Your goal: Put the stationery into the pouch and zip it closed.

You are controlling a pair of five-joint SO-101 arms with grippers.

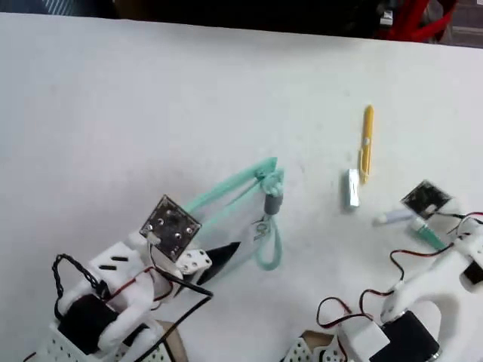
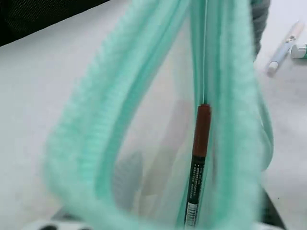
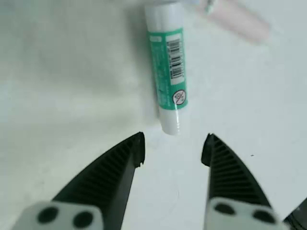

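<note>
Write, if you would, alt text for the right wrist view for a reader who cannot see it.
The right gripper, jaws open, hangs over a white table with a green-and-white tube lying just ahead of it. A pale pen lies beyond the tube.

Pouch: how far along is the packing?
Done: one brown-and-black pen sits inside the open pouch. In hand: the right gripper is open at the end of the green tube and not gripping it. Left: the green tube, yellow pen, white pen and small silver item are on the table, and the pouch is unzipped.
</note>
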